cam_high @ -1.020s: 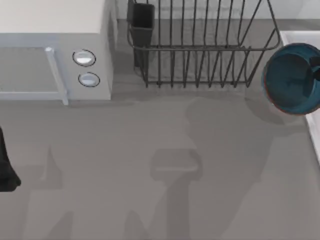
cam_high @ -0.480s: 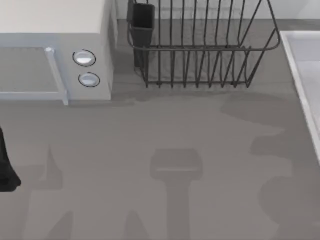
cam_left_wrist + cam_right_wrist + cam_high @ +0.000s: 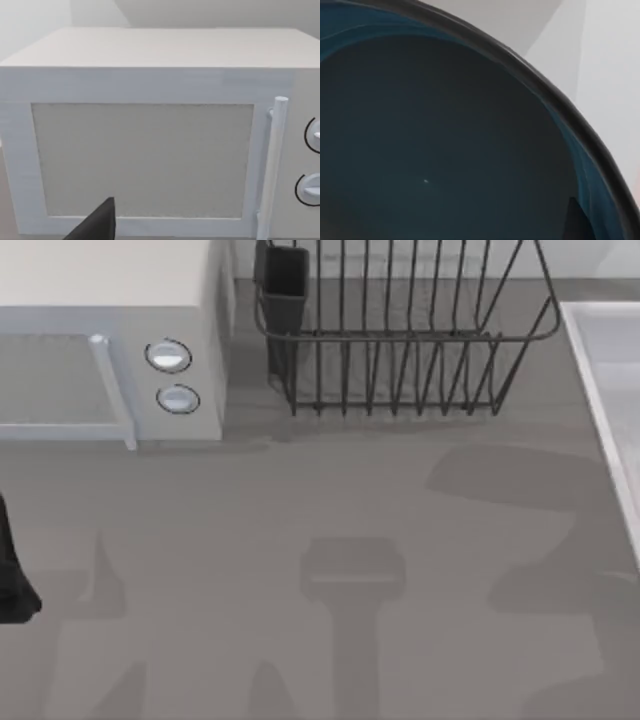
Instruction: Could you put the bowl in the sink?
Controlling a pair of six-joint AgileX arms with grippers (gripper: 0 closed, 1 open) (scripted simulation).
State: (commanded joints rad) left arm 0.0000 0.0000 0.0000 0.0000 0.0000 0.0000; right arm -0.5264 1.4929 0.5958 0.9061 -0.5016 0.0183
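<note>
Grey tabletop (image 3: 300, 500) from above, crossed by broad soft shadows at the right. White microwave (image 3: 110, 300) at the top left, dark wire dish rack (image 3: 400, 340) beside it, and the pale raised rim of the sink (image 3: 610, 370) running down the right edge. Left arm (image 3: 12, 580) parked, a dark shape at the table's left edge, well apart from everything.

Over to the left wrist view: square on to the microwave (image 3: 145, 150), with its pale door, upright handle (image 3: 272, 165) and two dials at the side. Nothing of the task here. Left gripper's state impossible to tell.

Now the right wrist view, and there it is: the bowl (image 3: 445, 150), pressed right up against the camera. Dark teal-grey inside, smooth and glossy, with one tiny glint low in the well. Brighter blue glaze just under a thin dark rim line, curving away. Beyond the rim, pale flat surfaces, probably sink or wall, though hard to say which. Right gripper's hold on the bowl also impossible to tell.

Danger from here, as a judgement:
- Letting go without the bowl squarely over the basin, so that it catches the raised rim and tips onto the table.
- Releasing from too high, so that it bounces or rolls on its edge.
- Slick glaze, so a slip out of a light grip is quite possible.
</note>
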